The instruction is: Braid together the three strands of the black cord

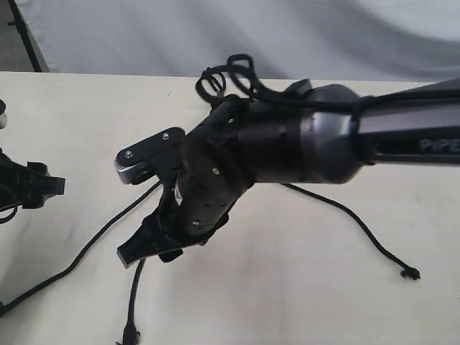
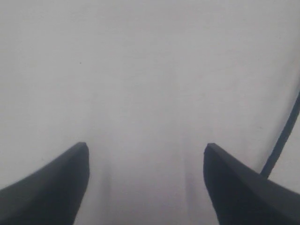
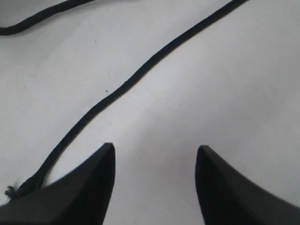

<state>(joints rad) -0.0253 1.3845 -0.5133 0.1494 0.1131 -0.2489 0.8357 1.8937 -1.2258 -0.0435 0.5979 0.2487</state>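
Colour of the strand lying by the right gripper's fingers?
The strand is matte black, lying on a pale table. The right wrist view shows it best.

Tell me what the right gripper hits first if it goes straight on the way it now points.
Probably the bare table: the right gripper is open and angles down at it, with nothing between the jaws. A black strand crosses the table just ahead, so the gripper might brush that instead; depth is unclear.
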